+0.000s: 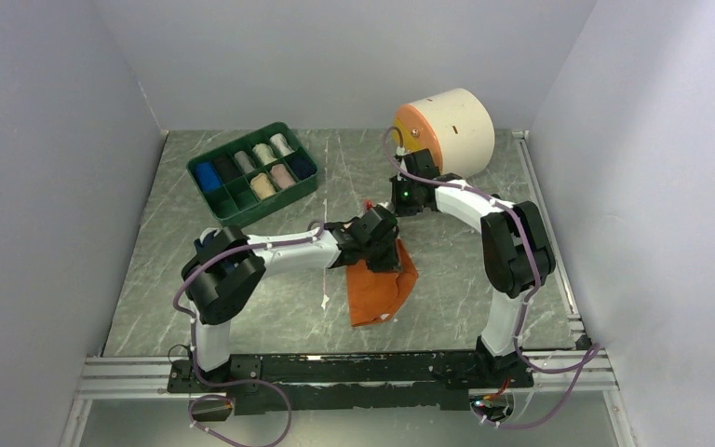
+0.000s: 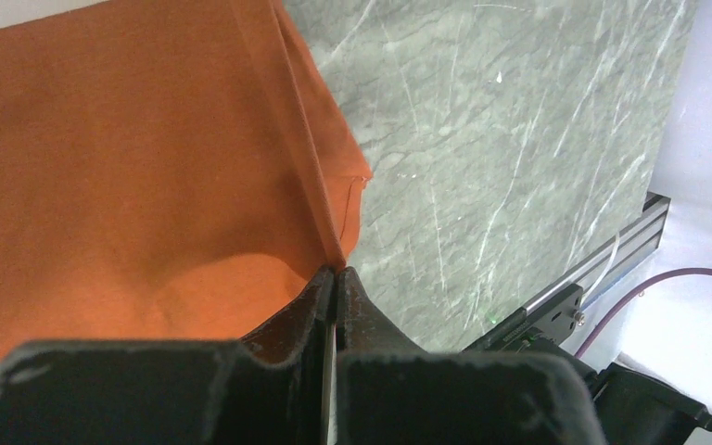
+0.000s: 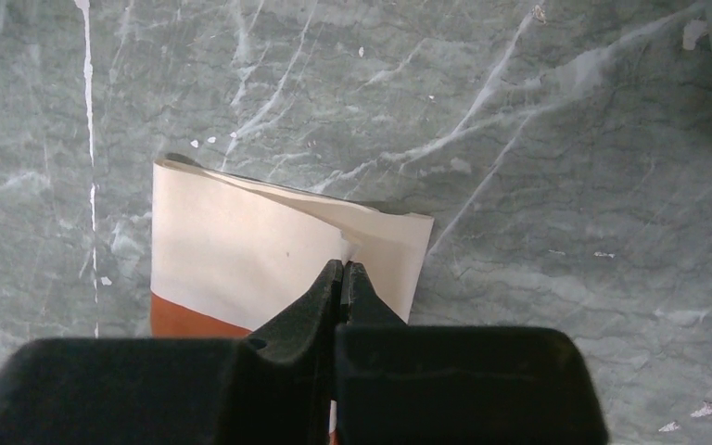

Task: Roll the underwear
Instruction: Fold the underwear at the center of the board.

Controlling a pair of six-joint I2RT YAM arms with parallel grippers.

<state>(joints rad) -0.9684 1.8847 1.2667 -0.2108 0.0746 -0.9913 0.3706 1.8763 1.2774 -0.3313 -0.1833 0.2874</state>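
The orange-rust underwear point(image 1: 378, 292) lies mid-table, its far end lifted between the two grippers. My left gripper point(image 1: 388, 250) is shut on its orange side seam; in the left wrist view the closed jaws point(image 2: 336, 272) pinch the fold of the orange cloth point(image 2: 130, 158). My right gripper point(image 1: 394, 212) is shut on the cream-white waistband point(image 3: 232, 250), with the jaws point(image 3: 345, 266) closed on the band's upper edge and an orange strip point(image 3: 181, 321) below it. The navy blue underwear is in the green tray.
A green divided tray point(image 1: 196, 165) with several cloth rolls stands at the back left. A large cream cylinder with an orange end point(image 1: 451, 126) lies at the back right, just behind the right arm. White walls enclose the marble table point(image 1: 484, 307).
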